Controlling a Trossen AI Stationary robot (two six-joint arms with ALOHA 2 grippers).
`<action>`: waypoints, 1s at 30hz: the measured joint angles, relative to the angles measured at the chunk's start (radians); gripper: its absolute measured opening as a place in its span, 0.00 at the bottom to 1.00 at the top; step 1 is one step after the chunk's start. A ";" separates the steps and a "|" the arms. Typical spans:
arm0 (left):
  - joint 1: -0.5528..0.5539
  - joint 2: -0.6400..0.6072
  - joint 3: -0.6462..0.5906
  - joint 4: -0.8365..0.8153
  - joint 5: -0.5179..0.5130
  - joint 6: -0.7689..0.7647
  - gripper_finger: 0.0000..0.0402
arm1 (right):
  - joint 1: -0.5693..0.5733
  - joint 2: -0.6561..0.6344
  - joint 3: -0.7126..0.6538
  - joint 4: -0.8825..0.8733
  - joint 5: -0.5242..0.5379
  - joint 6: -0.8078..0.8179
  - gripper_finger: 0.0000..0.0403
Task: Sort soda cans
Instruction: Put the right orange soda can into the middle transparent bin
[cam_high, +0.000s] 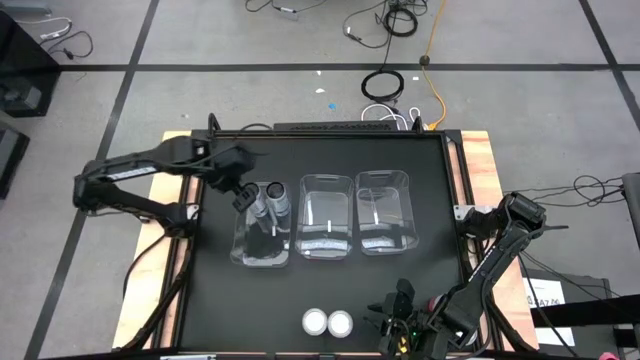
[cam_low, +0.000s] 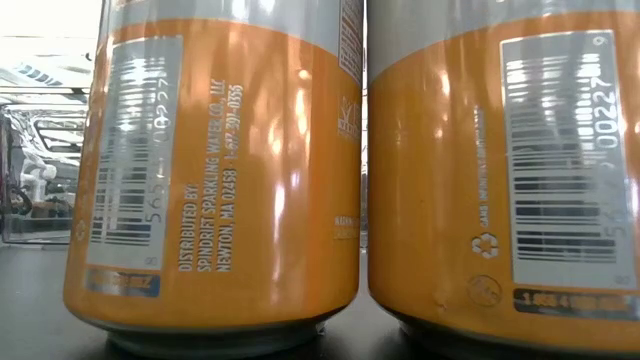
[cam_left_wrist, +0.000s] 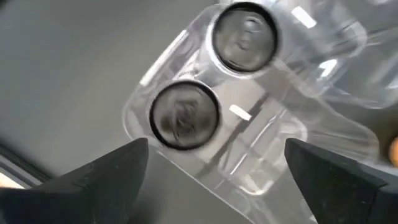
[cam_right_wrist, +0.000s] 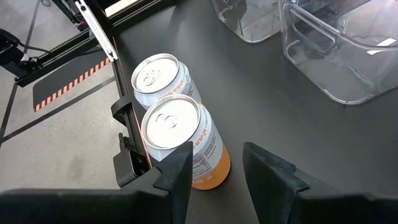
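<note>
Two orange soda cans (cam_right_wrist: 180, 140) remain on the counter (cam_high: 400, 270); right gripper (cam_right_wrist: 214, 171), jaws partly open and empty, should straddle the nearer can squarely. Left gripper (cam_left_wrist: 214, 168) hovers wide open, empty, over the binned grey cans (cam_left_wrist: 211, 84).

Two dark grey soda cans (cam_high: 273, 199) stand upright side by side in the far end of the leftmost clear bin (cam_high: 262, 252), their round tops facing up. Two orange soda cans (cam_high: 327, 322) with silver tops stand upright, touching or nearly so, at the table's near edge.
</note>
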 joint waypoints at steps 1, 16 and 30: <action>-0.018 -0.023 0.000 -0.001 0.000 -0.023 0.96 | 0.000 0.000 0.000 0.000 0.000 0.000 0.33; -0.621 -0.143 -0.077 0.126 -0.202 -0.433 0.96 | 0.000 0.000 0.000 0.003 0.000 0.000 0.33; -0.975 0.084 -0.118 0.406 -0.358 -0.365 0.96 | -0.007 0.000 0.000 0.003 -0.001 -0.026 0.33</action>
